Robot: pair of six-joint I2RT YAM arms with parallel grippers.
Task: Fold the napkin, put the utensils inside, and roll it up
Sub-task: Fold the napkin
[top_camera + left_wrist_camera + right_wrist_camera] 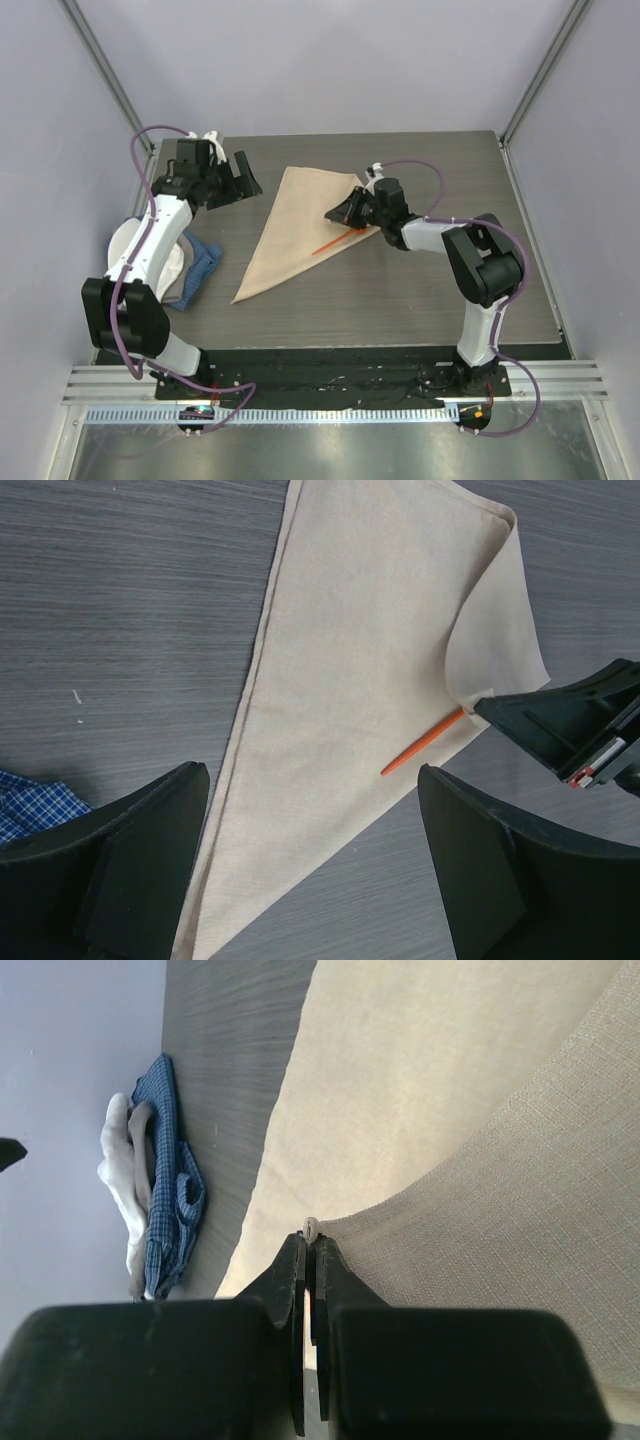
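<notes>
Two claws: one released and one clenched, both over a dark wood-grain table (420, 300).
Left claw (240, 180): released, fingers spread wide with nothing between them. It hangs at about 10 o'clock from the napkin, clear of the cloth. Its own camera looks down between the fingers (312, 780) onto the cloth.
Right claw (335, 213): clenched on the napkin's edge at the cloth's 3 o'clock side. The wrist view shows the two fingers pressed together (310, 1242) with a small nub of cloth pinched at their tips.
Napkin (295, 225): beige cloth near the table's middle, folded into a long triangle. The narrow tip points to 7 o'clock and the wide end to 1 o'clock. The pinched edge is raised and curls over the flat layer (370, 660).
Utensil (330, 243): one slim orange stick lying on the napkin near its 4 o'clock edge. The free end points to 8 o'clock (420, 745). The other end is hidden under the raised flap.
Blue cloth (200, 265): crumpled checked fabric at the table's 8 o'clock edge, well apart from the napkin. It rests against a white item (125, 245) whose kind I cannot tell.
</notes>
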